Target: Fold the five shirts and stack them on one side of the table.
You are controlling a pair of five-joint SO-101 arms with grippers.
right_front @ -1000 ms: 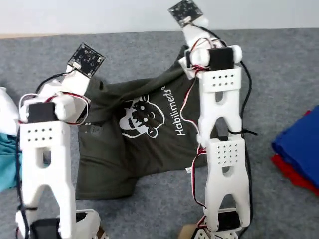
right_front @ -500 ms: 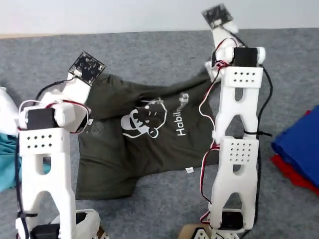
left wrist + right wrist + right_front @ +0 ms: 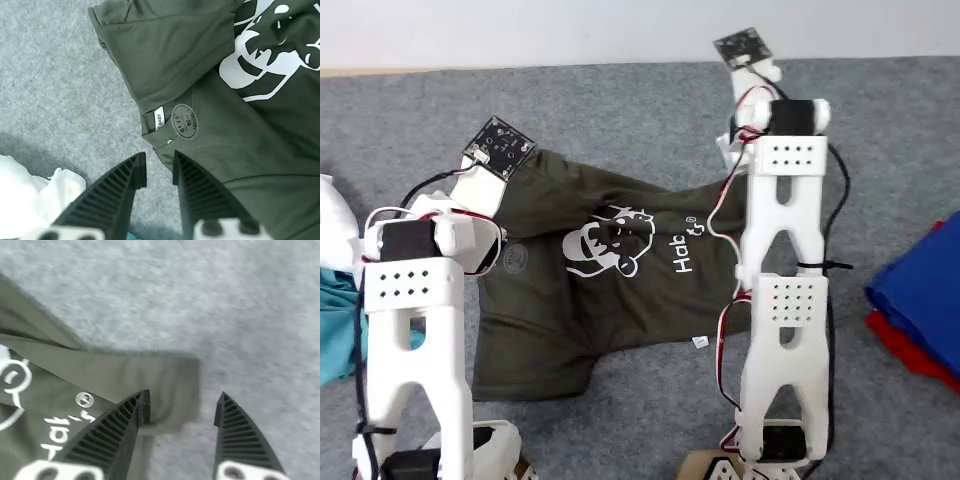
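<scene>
On the grey table (image 3: 620, 100), a dark green shirt (image 3: 570, 330) lay spread out between the two arms. The left gripper (image 3: 159, 162) hung by the shirt's neck tag, its fingers a little apart, holding nothing. The right gripper (image 3: 183, 402) hung over a shirt corner, fingers wide apart. Blue clothes (image 3: 920, 285) lay far off at the table's edge.

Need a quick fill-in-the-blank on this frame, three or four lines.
The print on the green shirt is ____.
Beside the right arm, a blue shirt lies on a ____ one.
The right pincer is ____ over the green shirt's edge.
The table cover is ____.
Missing: white; red; open; grey.
</scene>
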